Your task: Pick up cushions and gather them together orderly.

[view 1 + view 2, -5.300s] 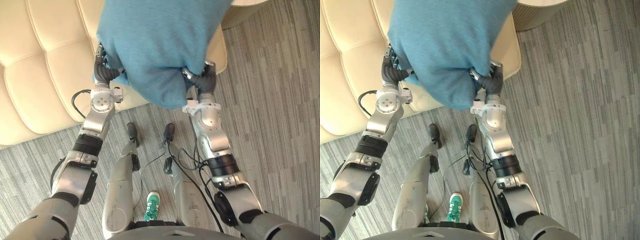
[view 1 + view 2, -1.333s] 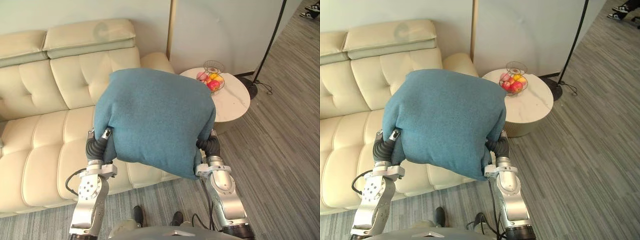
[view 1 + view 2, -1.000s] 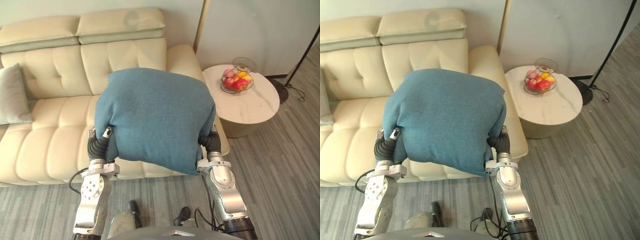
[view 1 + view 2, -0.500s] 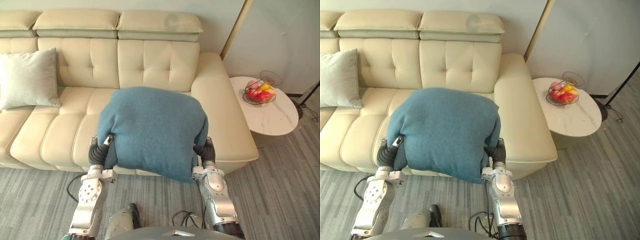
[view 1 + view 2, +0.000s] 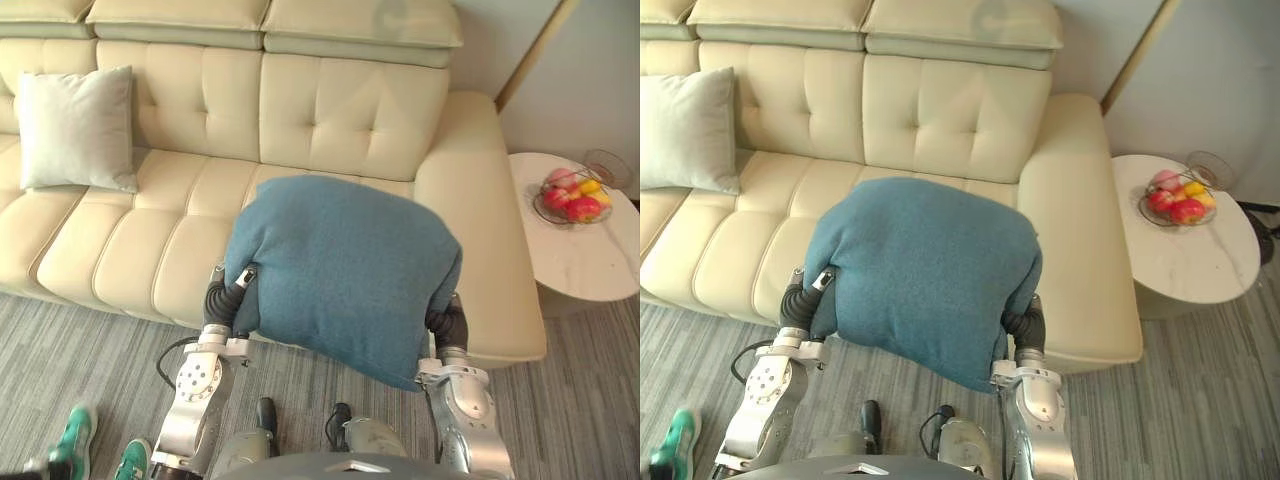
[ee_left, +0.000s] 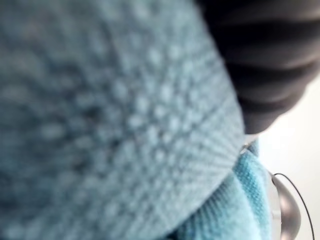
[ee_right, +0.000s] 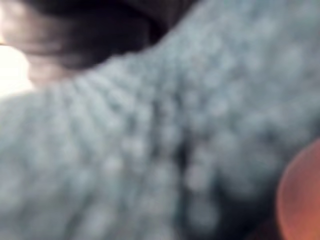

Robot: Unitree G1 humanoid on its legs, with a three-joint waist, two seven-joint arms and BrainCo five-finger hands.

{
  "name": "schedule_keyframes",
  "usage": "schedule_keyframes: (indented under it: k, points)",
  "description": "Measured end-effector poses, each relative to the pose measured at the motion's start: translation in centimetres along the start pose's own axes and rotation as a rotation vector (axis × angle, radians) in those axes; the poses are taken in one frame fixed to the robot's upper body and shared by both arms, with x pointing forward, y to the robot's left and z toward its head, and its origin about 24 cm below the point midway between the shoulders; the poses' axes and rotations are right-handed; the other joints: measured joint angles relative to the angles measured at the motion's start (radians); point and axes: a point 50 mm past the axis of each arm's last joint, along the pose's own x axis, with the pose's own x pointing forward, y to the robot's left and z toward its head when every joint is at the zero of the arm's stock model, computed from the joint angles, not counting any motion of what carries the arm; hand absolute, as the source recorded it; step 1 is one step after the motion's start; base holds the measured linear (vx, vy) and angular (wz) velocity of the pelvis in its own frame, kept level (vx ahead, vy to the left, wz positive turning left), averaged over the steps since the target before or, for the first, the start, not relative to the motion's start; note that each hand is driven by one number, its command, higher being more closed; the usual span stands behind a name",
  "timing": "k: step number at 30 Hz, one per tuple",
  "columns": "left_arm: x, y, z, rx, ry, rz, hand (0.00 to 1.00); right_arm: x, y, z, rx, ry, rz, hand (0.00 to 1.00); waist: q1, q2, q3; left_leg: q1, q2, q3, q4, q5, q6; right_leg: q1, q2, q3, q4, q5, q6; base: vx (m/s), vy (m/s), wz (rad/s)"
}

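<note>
A large blue knitted cushion point(image 5: 345, 275) hangs in the air in front of the cream sofa point(image 5: 340, 110), over its front edge. My left hand point(image 5: 222, 303) grips its left side and my right hand point(image 5: 447, 325) its right side. The dark ribbed covers of both hands and the left hand's metal fingertips show; the right hand's fingers are buried in the cushion's fabric. The blue knit point(image 6: 100, 125) lies close against the left wrist view, and the same cloth point(image 7: 175, 150) against the right wrist view. A light grey cushion point(image 5: 75, 130) leans upright against the sofa's backrest at the far left.
A round white side table point(image 5: 590, 260) with a wire fruit basket point(image 5: 570, 200) stands right of the sofa's arm. A person's green shoes point(image 5: 75, 435) are on the grey striped floor at the lower left. The sofa seat between the two cushions is bare.
The camera has swung left, so the sofa, the grey cushion and the side table shifted right. The blue cushion stays held between both hands. Green shoes have come into view.
</note>
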Motion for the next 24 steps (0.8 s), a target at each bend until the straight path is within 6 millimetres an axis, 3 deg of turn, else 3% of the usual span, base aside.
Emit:
schedule_keyframes:
  k: [1, 4, 6, 8, 10, 11, 12, 13, 14, 16, 17, 20, 22, 24]
  points:
    - [-0.3, 0.1, -0.2, -0.007, 0.013, 0.009, 1.00, -0.3, 0.0, 0.4, 0.002, -0.014, 0.000, 1.00, 0.003, -0.001, 0.000, -0.045, 0.016, 0.042, 0.146, -0.010, -0.009, 0.028, -0.002, 0.001, 0.002, -0.016, 0.006, 0.13, 0.004, 0.23]
    - [-1.0, 0.3, -0.2, -0.019, 0.011, 0.022, 1.00, -0.5, 0.2, 1.1, 0.000, -0.052, 0.020, 1.00, 0.037, 0.013, -0.011, -0.105, 0.052, 0.135, 0.315, -0.021, 0.008, 0.032, -0.022, 0.025, 0.030, -0.071, 0.026, 0.11, 0.056, -0.06]
    - [-1.1, 0.5, -0.3, -0.030, 0.012, 0.036, 1.00, -0.4, 0.5, 1.1, -0.002, -0.051, 0.037, 1.00, 0.059, 0.021, -0.011, -0.141, 0.083, 0.176, 0.397, -0.013, 0.018, 0.032, -0.025, 0.048, 0.011, -0.072, 0.025, 0.05, 0.074, -0.27]
    - [-1.5, 0.5, -0.6, -0.035, 0.028, 0.043, 1.00, -0.5, 0.5, 1.1, -0.004, -0.048, 0.039, 1.00, 0.076, 0.018, -0.007, -0.161, 0.124, 0.195, 0.392, -0.089, 0.041, 0.050, -0.025, 0.073, 0.000, -0.067, 0.027, 0.08, 0.072, -0.35]
    - [-2.1, 0.6, -1.0, -0.042, 0.051, 0.049, 1.00, -0.5, 0.4, 1.1, -0.015, -0.048, 0.044, 1.00, 0.085, 0.015, -0.007, -0.161, 0.140, 0.172, 0.261, -0.101, 0.024, 0.055, -0.033, 0.114, -0.007, -0.067, 0.030, 0.15, 0.143, -0.55]
    - [-2.1, 0.6, -1.0, -0.044, 0.052, 0.048, 1.00, -0.5, 0.3, 1.1, -0.025, -0.048, 0.048, 1.00, 0.090, 0.021, -0.010, -0.156, 0.134, 0.142, 0.160, -0.082, 0.012, 0.053, -0.041, 0.135, -0.008, -0.068, 0.042, 0.24, 0.288, -0.72]
    - [-2.1, 0.5, -1.1, -0.048, 0.052, 0.049, 1.00, -0.5, 0.2, 1.1, -0.031, -0.048, 0.051, 1.00, 0.097, 0.027, -0.013, -0.130, 0.120, 0.097, 0.020, -0.023, 0.001, 0.055, -0.047, 0.164, -0.006, -0.075, 0.071, 0.27, 0.356, -0.82]
    - [-2.2, 0.5, -1.2, -0.048, 0.058, 0.051, 1.00, -0.4, 0.2, 1.0, -0.041, -0.041, 0.058, 1.00, 0.104, 0.039, -0.024, -0.091, 0.109, 0.078, -0.035, 0.117, -0.037, 0.055, -0.051, 0.202, -0.001, -0.090, 0.109, 0.23, 0.303, -0.65]
    - [-2.2, 0.6, -1.2, -0.042, 0.060, 0.049, 1.00, -0.4, 0.3, 0.8, -0.035, -0.033, 0.057, 1.00, 0.101, 0.023, -0.026, -0.091, 0.099, 0.092, -0.030, 0.117, -0.033, 0.056, -0.065, 0.208, -0.006, -0.091, 0.110, 0.18, 0.205, -0.44]
    - [-1.7, 0.5, -0.7, -0.041, 0.037, 0.041, 1.00, -0.4, 0.6, 0.7, -0.015, -0.034, 0.051, 1.00, 0.100, -0.015, -0.021, -0.111, 0.082, 0.117, 0.036, 0.077, 0.002, 0.068, -0.093, 0.211, -0.059, -0.068, 0.112, 0.20, 0.188, -0.19]
    - [-1.7, 0.5, -0.8, -0.040, 0.039, 0.044, 1.00, -0.4, 0.6, 0.7, -0.014, -0.035, 0.051, 1.00, 0.103, -0.019, -0.019, -0.116, 0.084, 0.117, 0.070, 0.059, 0.012, 0.083, -0.094, 0.226, -0.085, -0.045, 0.125, 0.19, 0.196, -0.31]
    - [-1.9, 0.6, -0.9, -0.036, 0.046, 0.047, 1.00, -0.4, 0.6, 0.6, -0.017, -0.031, 0.055, 1.00, 0.124, -0.018, -0.021, -0.097, 0.099, 0.112, 0.145, -0.019, -0.006, 0.110, -0.090, 0.282, -0.114, -0.015, 0.141, 0.09, 0.103, -0.67]
    - [-1.9, 0.7, -0.8, -0.033, 0.046, 0.044, 1.00, -0.3, 0.6, 0.3, -0.021, -0.020, 0.055, 1.00, 0.121, -0.019, -0.028, -0.097, 0.103, 0.104, 0.166, -0.078, -0.018, 0.083, -0.088, 0.321, -0.100, -0.015, 0.142, 0.04, 0.115, -0.76]
    - [-1.8, 0.8, -0.9, -0.023, 0.049, 0.038, 1.00, 0.3, 0.6, -1.3, -0.028, 0.036, 0.057, 1.00, 0.113, -0.030, -0.031, -0.093, 0.087, 0.115, 0.180, -0.134, -0.010, 0.022, -0.098, 0.369, -0.017, -0.018, 0.139, 0.02, 0.187, -0.81]
